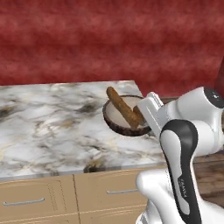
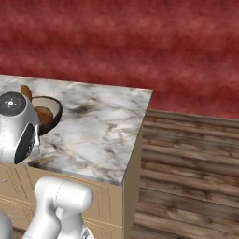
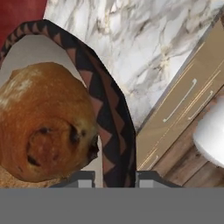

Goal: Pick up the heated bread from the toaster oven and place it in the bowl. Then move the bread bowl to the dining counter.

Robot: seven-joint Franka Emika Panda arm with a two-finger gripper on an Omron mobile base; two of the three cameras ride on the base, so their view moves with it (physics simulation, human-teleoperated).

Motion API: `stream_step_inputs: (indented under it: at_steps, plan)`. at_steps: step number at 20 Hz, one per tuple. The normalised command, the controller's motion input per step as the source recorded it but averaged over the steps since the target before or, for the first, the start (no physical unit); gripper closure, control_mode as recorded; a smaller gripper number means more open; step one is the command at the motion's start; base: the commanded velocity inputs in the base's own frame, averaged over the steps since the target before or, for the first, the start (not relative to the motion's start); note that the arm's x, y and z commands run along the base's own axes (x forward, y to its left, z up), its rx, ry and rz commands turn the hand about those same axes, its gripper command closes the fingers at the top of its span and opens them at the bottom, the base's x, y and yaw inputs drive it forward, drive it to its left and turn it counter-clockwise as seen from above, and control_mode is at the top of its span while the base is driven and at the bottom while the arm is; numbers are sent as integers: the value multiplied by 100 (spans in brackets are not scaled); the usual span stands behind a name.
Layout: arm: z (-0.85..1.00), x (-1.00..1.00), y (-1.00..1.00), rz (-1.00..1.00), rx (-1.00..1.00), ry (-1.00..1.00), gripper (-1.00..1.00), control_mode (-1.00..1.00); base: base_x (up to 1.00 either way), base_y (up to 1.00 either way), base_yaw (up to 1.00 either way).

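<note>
Since the round dark-brown bowl with the pale inside (image 1: 124, 116) is already held in the air near the white-grey marbled stone desk (image 1: 52, 127) over tan drawers, this looks like the tail end of the job. The small golden-brown bun (image 3: 43, 122) lies inside it, next to a long thin brown baguette stick (image 1: 123, 107). Gripper (image 3: 114, 178) is clamped on the bowl's near rim, one finger each side of the wall. Next move, I'd guess: keep hold, carry the bowl over the desk and lower it. The bowl is still in the air, wooden floor beyond the desk's right edge, so don't nudge it right. Plenty of bare desk to the left.
</note>
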Motion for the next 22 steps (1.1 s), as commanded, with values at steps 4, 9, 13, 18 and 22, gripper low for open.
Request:
stream_step_inputs:
  at_steps: [4,9,13,18,22]
  plan:
    - [-14,100,11,1,0,8,100,-100,0,0,0]
    - [-32,100,0,22,0,30,100,-100,0,0,0]
    - [-32,83,3,41,0,33,100,-100,0,0,0]
    - [-33,42,43,13,-1,3,100,-100,0,0,0]
    - [-52,92,54,1,0,0,100,-100,0,0,0]
